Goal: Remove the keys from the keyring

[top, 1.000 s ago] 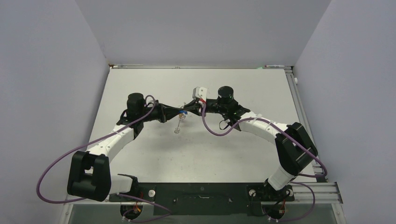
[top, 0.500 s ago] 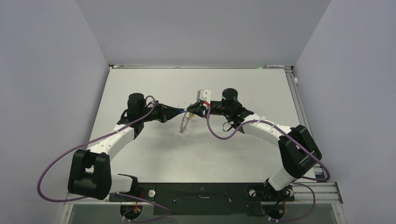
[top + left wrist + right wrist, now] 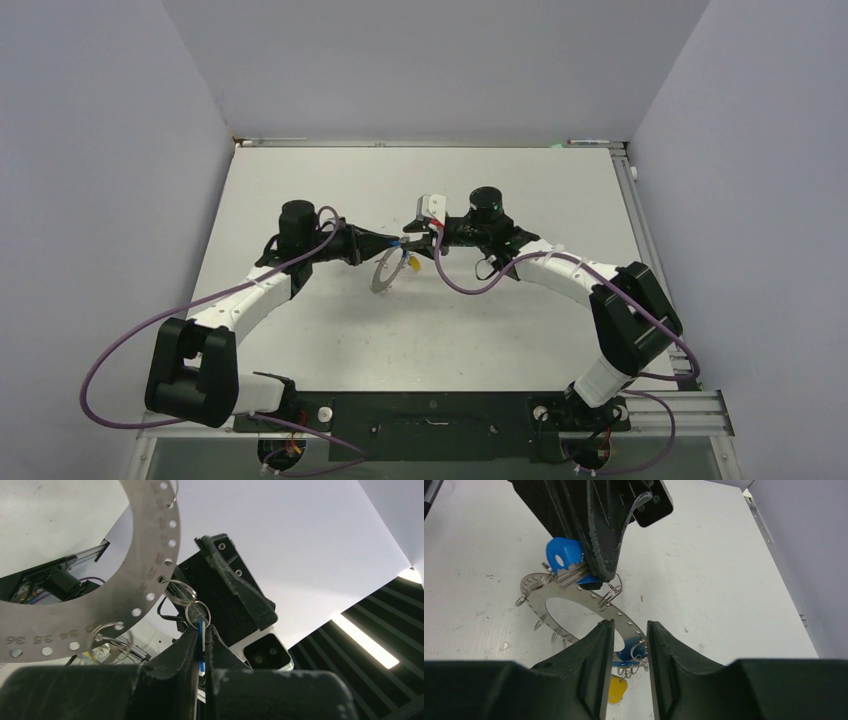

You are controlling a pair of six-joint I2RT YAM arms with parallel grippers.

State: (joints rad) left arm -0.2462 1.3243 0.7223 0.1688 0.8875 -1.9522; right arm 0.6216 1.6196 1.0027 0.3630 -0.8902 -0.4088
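Observation:
The keyring (image 3: 381,277) is a flat silver ring punched with numbered holes; it hangs tilted well above the table between both arms. My left gripper (image 3: 394,241) is shut on a blue-tagged key (image 3: 560,555), which is linked to the keyring (image 3: 150,575) by small split rings (image 3: 197,613). In the left wrist view the blue tag (image 3: 201,647) sits edge-on between the left gripper's (image 3: 204,630) jaws. My right gripper (image 3: 626,630) stands open straddling the keyring's (image 3: 626,622) lower rim. A second blue tag (image 3: 630,652) and a yellow tag (image 3: 616,690) hang below it.
The white table (image 3: 500,330) has a metal rail (image 3: 640,230) along its right edge, with grey walls on three sides. Purple cables loop off both arms. The right wrist camera housing (image 3: 267,652) sits close behind the left fingertips.
My right gripper has opened, its jaws now apart around the ring's rim. The keyring has swung from edge-on to a flatter tilt, still hanging from the left gripper's key.

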